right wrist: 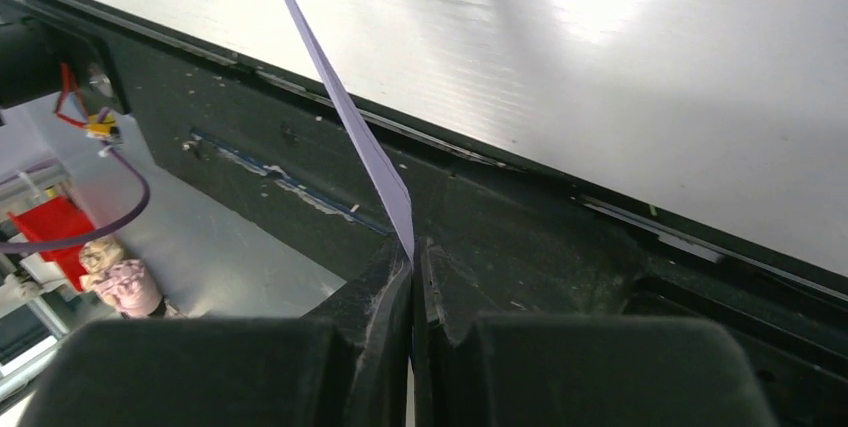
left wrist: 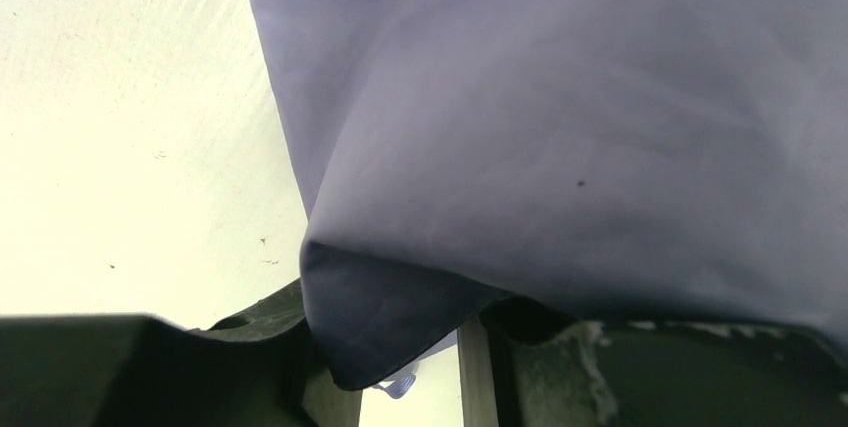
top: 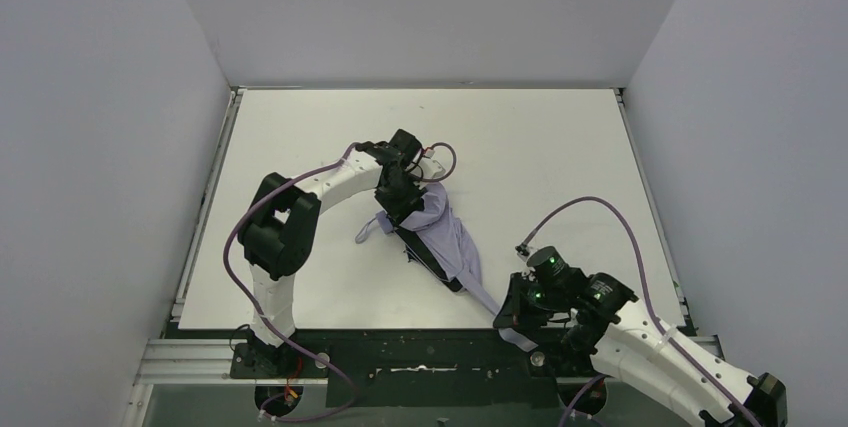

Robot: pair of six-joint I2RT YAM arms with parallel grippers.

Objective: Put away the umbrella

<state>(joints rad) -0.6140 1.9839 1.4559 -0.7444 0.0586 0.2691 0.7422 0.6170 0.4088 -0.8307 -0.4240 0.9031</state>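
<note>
At the middle of the table (top: 560,167) lay the umbrella (top: 445,237), canopy loose. At the table's near edge, the right gripper (right wrist: 412,257) was clamped on a taut canopy strip (right wrist: 340,97). Fabric hid the left gripper's (top: 400,202) grip. Further pulling could tear the strip or drag the umbrella off the table.

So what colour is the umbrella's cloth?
Pale lavender, a soft greyish purple. The umbrella shows best in the left wrist view, filling most of that picture.
</note>
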